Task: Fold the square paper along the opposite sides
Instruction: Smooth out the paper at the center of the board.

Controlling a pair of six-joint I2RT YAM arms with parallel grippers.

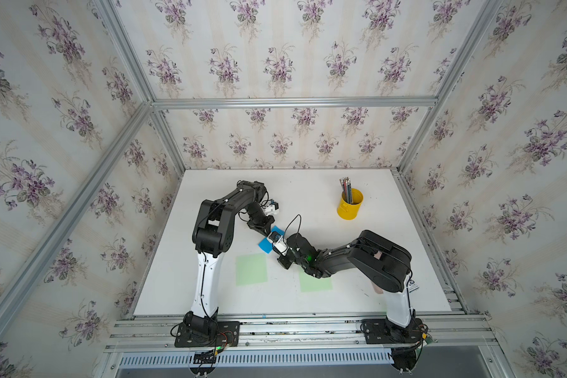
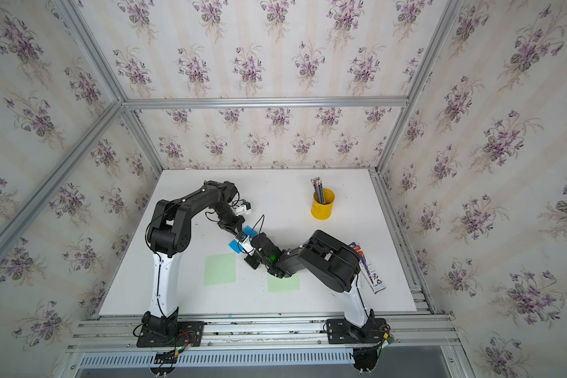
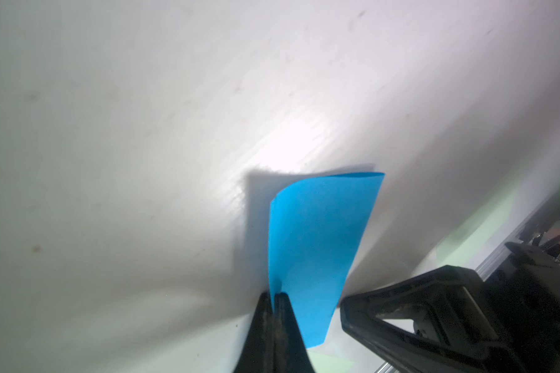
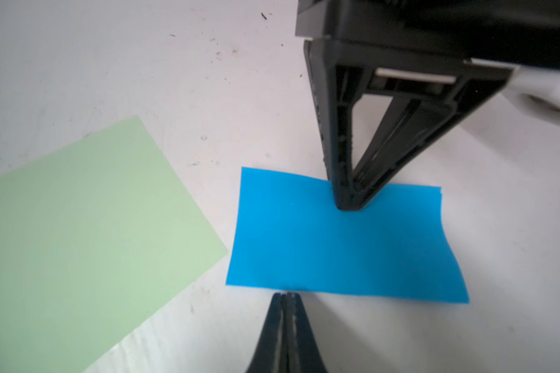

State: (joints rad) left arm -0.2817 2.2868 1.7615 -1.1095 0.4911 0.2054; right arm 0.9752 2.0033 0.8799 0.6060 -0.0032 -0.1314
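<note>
The blue paper (image 1: 265,246) (image 2: 234,245) lies folded in half as a flat rectangle mid-table, partly under both wrists. My left gripper (image 4: 348,205) (image 3: 274,295) is shut, and its tips press down on the paper (image 4: 337,252) just inside the far long edge. In the left wrist view that edge of the paper (image 3: 317,242) curls up slightly beside the tips. My right gripper (image 4: 286,294) is shut, with its tips touching the near long edge, closer to the corner by the green sheet. In both top views its tips are hidden under the wrist camera.
Two pale green squares (image 1: 251,270) (image 1: 315,284) lie flat nearer the front; one (image 4: 94,226) sits close beside the blue paper. A yellow cup of pencils (image 1: 350,204) stands at the back right. A printed packet (image 2: 369,271) lies by the right arm.
</note>
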